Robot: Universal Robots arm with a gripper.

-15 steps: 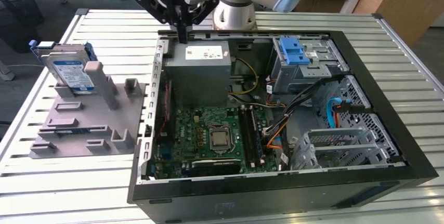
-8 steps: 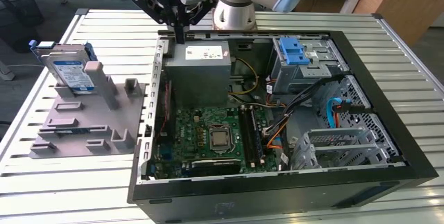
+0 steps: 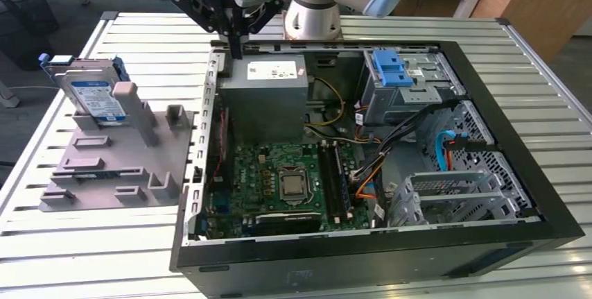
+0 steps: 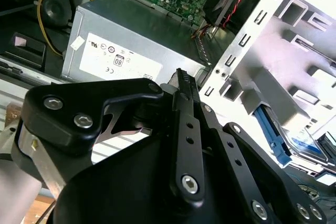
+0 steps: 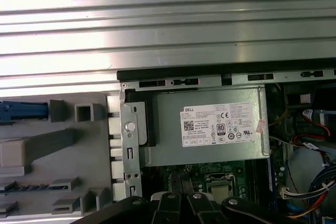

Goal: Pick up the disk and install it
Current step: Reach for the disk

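Presently black fingers [image 3: 236, 46] together, empty, hanging near grey metal power supply box [image 3: 263, 105]. Well apart, flat silver blue-framed disk [image 3: 93, 98] stands on edge in grey plastic fixture [image 3: 111, 167]. Likely stiff, dense, shock-sensitive; pinch across exposed upper edges.

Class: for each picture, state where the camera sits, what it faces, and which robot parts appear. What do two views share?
Exterior view: off the arm, above, facing the open computer case, the disk beside it; arm and hand show.
First wrist view: wrist-mounted, facing the power supply; hand links show.
Second wrist view: wrist-mounted, behind the hand.
Both wrist views share the power supply.
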